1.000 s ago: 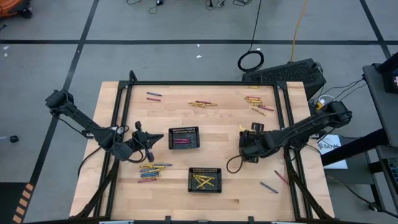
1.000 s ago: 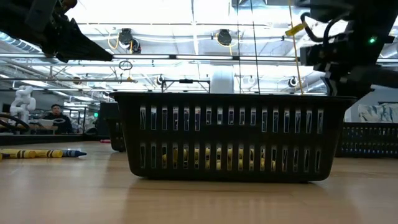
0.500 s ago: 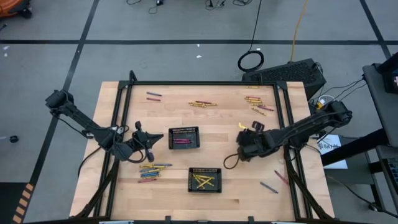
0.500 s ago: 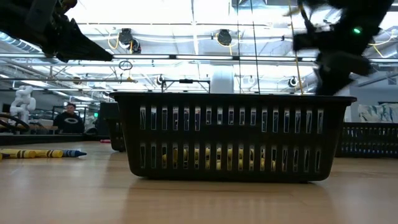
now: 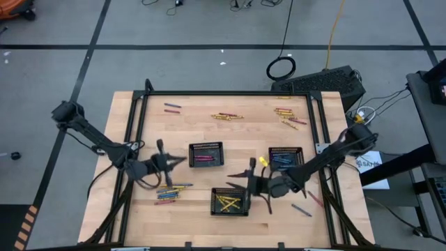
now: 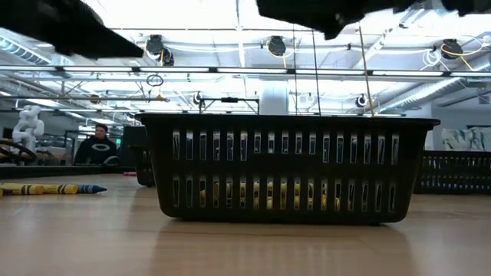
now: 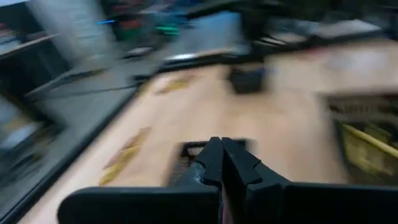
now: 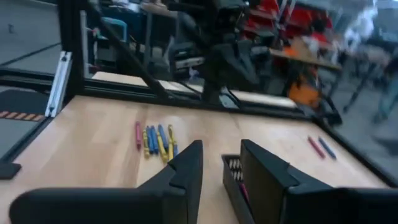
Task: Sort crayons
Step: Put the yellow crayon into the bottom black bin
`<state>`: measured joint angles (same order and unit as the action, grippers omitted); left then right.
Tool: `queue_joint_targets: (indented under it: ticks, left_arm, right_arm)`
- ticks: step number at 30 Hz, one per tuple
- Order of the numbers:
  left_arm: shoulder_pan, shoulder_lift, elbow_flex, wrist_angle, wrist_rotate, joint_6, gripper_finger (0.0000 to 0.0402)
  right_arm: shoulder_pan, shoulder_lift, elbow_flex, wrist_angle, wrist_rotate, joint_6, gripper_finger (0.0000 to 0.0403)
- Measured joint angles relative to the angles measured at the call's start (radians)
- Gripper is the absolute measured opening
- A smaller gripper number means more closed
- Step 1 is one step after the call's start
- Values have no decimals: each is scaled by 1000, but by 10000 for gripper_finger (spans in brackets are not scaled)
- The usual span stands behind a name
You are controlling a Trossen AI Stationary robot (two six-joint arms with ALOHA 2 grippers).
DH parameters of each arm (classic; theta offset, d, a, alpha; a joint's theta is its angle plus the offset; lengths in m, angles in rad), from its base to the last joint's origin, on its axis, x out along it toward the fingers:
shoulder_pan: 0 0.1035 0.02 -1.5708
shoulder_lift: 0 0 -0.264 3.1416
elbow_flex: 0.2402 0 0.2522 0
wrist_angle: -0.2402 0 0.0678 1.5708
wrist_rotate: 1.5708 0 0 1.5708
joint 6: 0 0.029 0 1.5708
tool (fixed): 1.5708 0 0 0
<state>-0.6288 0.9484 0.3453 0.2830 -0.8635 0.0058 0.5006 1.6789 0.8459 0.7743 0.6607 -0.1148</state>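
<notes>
Wooden counter [image 5: 139, 216] inside a black frame carries three black mesh trays: one [image 5: 206, 154] near the middle with pink sticks, one [image 5: 229, 201] toward the near edge with yellow ones, and one [image 5: 286, 157] on the right with blue ones. The crayons are scattered: a mixed blue and yellow cluster [image 5: 171, 191] just left of the yellow tray, a yellow and red row [image 5: 226, 116] along the far side, another small heap [image 5: 287, 116] at the far right, a pair [image 5: 172, 107] at the far left, and a few strays [image 5: 306, 206] at the near right. The right gripper [image 5: 252, 183] hangs just beside the yellow tray's right end with its fingers [image 8: 186, 163] parted about a quarter of the way; the right wrist view shows nothing between them. The left gripper [image 5: 162, 162] sits above the mixed cluster with its fingers [image 7: 210, 160] pressed together, and no crayon can be made out in them. The step in hand looks like fetching another crayon. To do it well, the gripper should pick a stick lying apart from its neighbours, line its fingers across the crayon's width, come straight down, and close only when one stick lies between them, then carry it to the tray of matching colour.
</notes>
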Motion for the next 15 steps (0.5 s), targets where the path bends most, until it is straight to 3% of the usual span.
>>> queue_joint_targets:
  ticks: [3,6,9,15]
  left_arm:
    - [-49,-4,114,-277,85,-53,2]
    - [-86,1,286,-720,178,-305,2]
    - [-91,20,407,-1020,325,-583,2]
    - [-94,56,412,-1231,635,-798,2]
  right_arm:
    - [-4,39,0,54,-1,-26,94]
    - [-4,56,0,53,-2,-22,94]
    - [-4,59,0,52,-4,-30,94]
    - [-11,59,0,58,-7,-38,93]
